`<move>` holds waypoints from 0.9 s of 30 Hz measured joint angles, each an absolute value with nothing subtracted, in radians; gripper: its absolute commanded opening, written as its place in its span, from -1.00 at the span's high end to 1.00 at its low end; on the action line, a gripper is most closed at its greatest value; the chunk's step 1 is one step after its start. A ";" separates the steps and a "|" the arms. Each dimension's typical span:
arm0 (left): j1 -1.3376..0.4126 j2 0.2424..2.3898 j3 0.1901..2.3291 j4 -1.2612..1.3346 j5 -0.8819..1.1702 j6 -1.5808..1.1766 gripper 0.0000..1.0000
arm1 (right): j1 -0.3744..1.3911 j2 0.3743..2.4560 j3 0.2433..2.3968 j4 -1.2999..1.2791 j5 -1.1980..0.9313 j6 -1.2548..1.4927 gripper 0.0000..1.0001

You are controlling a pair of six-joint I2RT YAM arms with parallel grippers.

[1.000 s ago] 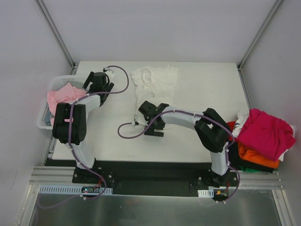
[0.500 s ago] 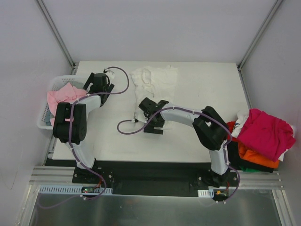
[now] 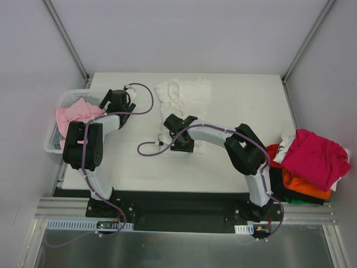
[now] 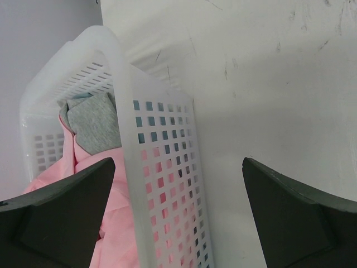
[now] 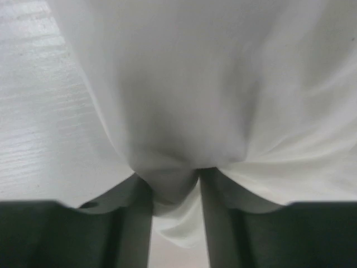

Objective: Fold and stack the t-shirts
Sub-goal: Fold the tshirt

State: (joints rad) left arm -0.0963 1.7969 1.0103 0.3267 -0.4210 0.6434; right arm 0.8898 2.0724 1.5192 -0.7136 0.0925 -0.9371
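Observation:
A white t-shirt (image 3: 184, 95) lies crumpled at the table's far middle, its near edge reaching toward me. My right gripper (image 3: 174, 124) is at that near edge. In the right wrist view its fingers (image 5: 174, 195) stand close together, with a bunched fold of the white t-shirt (image 5: 184, 84) pinched between them. My left gripper (image 3: 114, 100) hangs open at the basket's right side. In the left wrist view it (image 4: 178, 167) straddles the basket wall, touching nothing. A pale pink t-shirt (image 3: 75, 114) (image 4: 118, 229) lies in the basket.
The white lattice basket (image 3: 53, 146) (image 4: 100, 56) sits off the table's left edge and also holds a grey garment (image 4: 95, 125). At the right edge is a pile with a magenta t-shirt (image 3: 315, 156) over an orange one (image 3: 301, 184) and a dark one (image 3: 284, 192).
My right gripper has stayed at the white t-shirt's near edge and closed on the cloth. The left arm has barely moved.

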 measured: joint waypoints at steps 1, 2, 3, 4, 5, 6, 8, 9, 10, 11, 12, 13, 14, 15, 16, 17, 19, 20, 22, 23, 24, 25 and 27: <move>-0.096 1.797 1.010 0.329 -0.421 0.646 -0.98 | 0.890 2.074 1.521 -0.714 0.093 -0.939 0.73; -0.096 1.797 1.008 0.332 -0.421 0.648 -0.99 | 0.889 2.076 1.522 -0.712 0.093 -0.939 0.87; -0.096 1.797 1.008 0.334 -0.421 0.649 -0.99 | 0.889 2.079 1.523 -0.705 0.103 -0.946 0.98; -0.096 1.797 1.007 0.336 -0.421 0.651 -0.99 | 0.887 2.081 1.526 -0.699 0.110 -0.945 0.99; -0.096 1.797 1.007 0.336 -0.421 0.652 -0.98 | 0.884 2.081 1.528 -0.696 0.111 -0.945 0.99; -0.096 1.797 1.007 0.337 -0.421 0.654 -0.99 | 0.883 2.081 1.528 -0.692 0.112 -0.944 0.99; -0.096 1.797 1.007 0.337 -0.421 0.656 -0.99 | 0.882 2.079 1.525 -0.689 0.113 -0.943 0.99; -0.096 1.797 1.007 0.338 -0.421 0.657 -0.98 | 0.884 2.077 1.521 -0.686 0.116 -0.943 0.99; -0.096 1.797 1.007 0.339 -0.421 0.659 -0.99 | 0.889 2.072 1.513 -0.679 0.119 -0.943 0.98; -0.096 1.797 1.007 0.339 -0.421 0.659 -0.99 | 0.893 2.066 1.504 -0.672 0.121 -0.944 0.99; -0.096 1.797 1.007 0.339 -0.421 0.660 -0.99 | 0.897 2.059 1.494 -0.665 0.125 -0.943 0.99; -0.096 1.797 1.007 0.339 -0.421 0.662 -0.99 | 0.904 2.052 1.482 -0.662 0.126 -0.943 0.99; -0.096 1.797 1.007 0.339 -0.421 0.662 -0.98 | 0.912 2.042 1.468 -0.661 0.126 -0.942 0.99; -0.096 1.797 1.007 0.339 -0.421 0.663 -0.99 | 0.924 2.030 1.454 -0.666 0.125 -0.939 0.99; -0.096 1.797 1.007 0.339 -0.421 0.663 -0.99 | 0.938 2.019 1.438 -0.672 0.119 -0.934 0.99; -0.096 1.797 1.007 0.339 -0.421 0.664 -0.99 | 0.956 2.005 1.422 -0.685 0.112 -0.929 0.99; -0.096 1.797 1.007 0.339 -0.421 0.665 -0.99 | 0.995 1.979 1.394 -0.718 0.087 -0.919 0.99; -0.096 1.797 1.007 0.339 -0.421 0.665 -0.98 | 1.016 1.966 1.384 -0.739 0.070 -0.915 0.99; -0.096 1.797 1.007 0.340 -0.421 0.665 -0.99 | 1.060 1.937 1.365 -0.774 0.040 -0.902 0.99; -0.096 1.797 1.007 0.340 -0.421 0.665 -0.99 | 1.075 1.922 1.358 -0.787 0.030 -0.899 0.99; -0.096 1.797 1.007 0.340 -0.421 0.665 -0.99 | 1.104 1.899 1.348 -0.804 0.017 -0.893 0.98; -0.096 1.797 1.007 0.340 -0.421 0.665 -0.99 | 1.120 1.883 1.343 -0.817 0.010 -0.890 0.99; -0.096 1.797 1.005 0.341 -0.421 0.665 -0.98 | 1.157 1.847 1.335 -0.841 -0.001 -0.879 0.98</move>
State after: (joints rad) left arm -0.0963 1.7969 1.0046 0.3408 -0.4213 0.6647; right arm 1.1572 1.8473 1.3346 -0.8413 -0.0013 -0.8791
